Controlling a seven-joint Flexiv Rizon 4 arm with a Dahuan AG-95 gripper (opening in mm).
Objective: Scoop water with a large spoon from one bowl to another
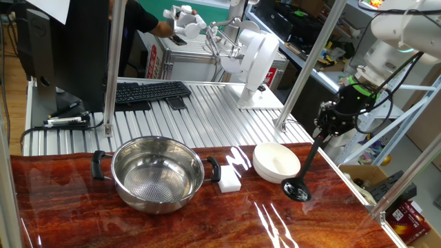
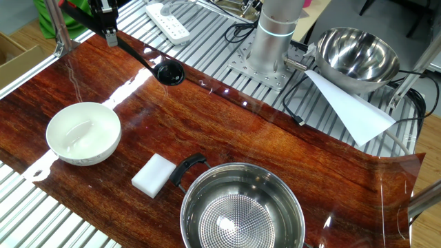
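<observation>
White block (image 1: 229, 179) between steel bowl (image 1: 157, 172) and white bowl (image 1: 276, 162).

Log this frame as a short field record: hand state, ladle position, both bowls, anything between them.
hand: hand shut on the ladle handle, off the white bowl's far side from the steel bowl
ladle: ladle hangs tilted, cup low over the wooden tabletop, outside both bowls
steel bowl: steel bowl with two black handles, dotted bottom visible
white bowl: white bowl upright, beside the ladle cup
between bowls: white block lying flat
water: level cannot be judged
</observation>
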